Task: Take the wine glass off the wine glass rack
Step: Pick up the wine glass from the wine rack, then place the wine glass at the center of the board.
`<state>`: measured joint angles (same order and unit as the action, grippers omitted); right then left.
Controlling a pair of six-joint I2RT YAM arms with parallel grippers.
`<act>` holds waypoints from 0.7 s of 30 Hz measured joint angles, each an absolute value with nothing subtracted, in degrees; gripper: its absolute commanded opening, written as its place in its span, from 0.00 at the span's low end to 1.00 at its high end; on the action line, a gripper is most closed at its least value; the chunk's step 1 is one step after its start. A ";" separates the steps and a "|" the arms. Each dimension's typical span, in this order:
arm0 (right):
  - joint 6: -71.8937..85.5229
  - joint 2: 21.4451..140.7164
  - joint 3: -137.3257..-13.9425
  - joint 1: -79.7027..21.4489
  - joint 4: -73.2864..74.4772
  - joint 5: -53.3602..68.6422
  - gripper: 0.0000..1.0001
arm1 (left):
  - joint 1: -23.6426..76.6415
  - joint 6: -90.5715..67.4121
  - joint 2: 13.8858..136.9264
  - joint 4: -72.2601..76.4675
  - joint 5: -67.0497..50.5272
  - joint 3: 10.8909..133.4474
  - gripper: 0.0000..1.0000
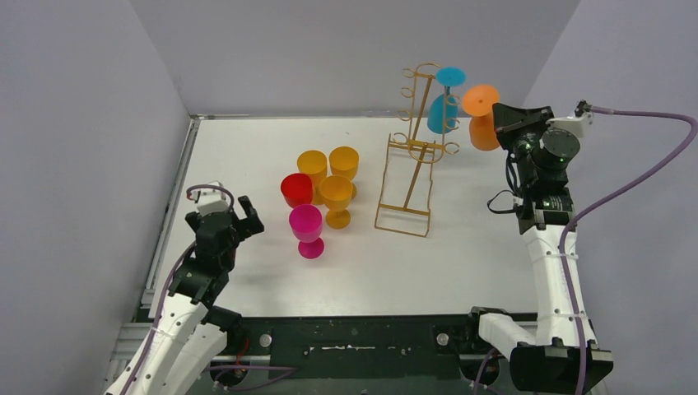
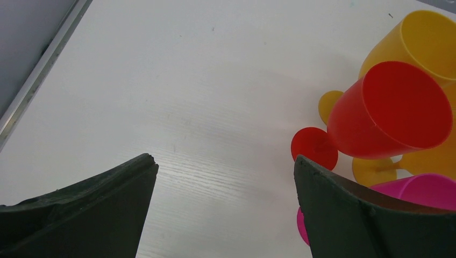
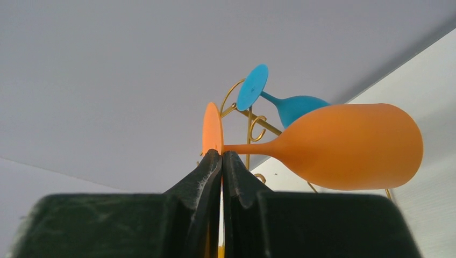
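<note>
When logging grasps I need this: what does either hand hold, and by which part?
Right hand pinches the orange wine glass by its round foot; left hand holds nothing.

The left arm (image 1: 177, 309) is folded at lower left, its left gripper (image 2: 223, 161) spread wide. The right arm (image 1: 550, 263) stands tall (upper right), its right gripper (image 3: 221, 156) clamping the orange glass (image 3: 349, 145).

From high above the near edge, the top external camera looked down on the whole table (image 1: 395, 271) and the wine glass rack (image 1: 416, 177). The left wrist camera hung low, well left of the rack, facing the red glass (image 2: 398, 107) closely. The right wrist camera, just right of the rack, faced the orange wine glass (image 3: 349, 145) closely. The overhead view shared both glasses.
</note>
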<state>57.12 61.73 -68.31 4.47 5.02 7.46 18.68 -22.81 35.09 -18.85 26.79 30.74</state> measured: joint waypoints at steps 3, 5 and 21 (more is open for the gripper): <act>55.88 58.81 -67.53 4.47 6.04 6.61 0.00 | 18.70 -22.63 34.24 -18.98 26.76 30.92 0.97; 55.09 56.45 -66.43 4.47 7.18 5.85 0.00 | 18.72 -22.31 33.52 -19.44 26.74 30.98 0.97; 46.00 43.05 -64.16 4.47 22.04 6.94 0.00 | 18.83 -16.82 32.42 -22.98 7.73 40.21 0.97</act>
<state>46.00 43.05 -64.16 4.47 22.04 6.94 18.83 -16.82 32.42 -22.98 7.73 40.21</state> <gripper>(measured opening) 0.029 0.974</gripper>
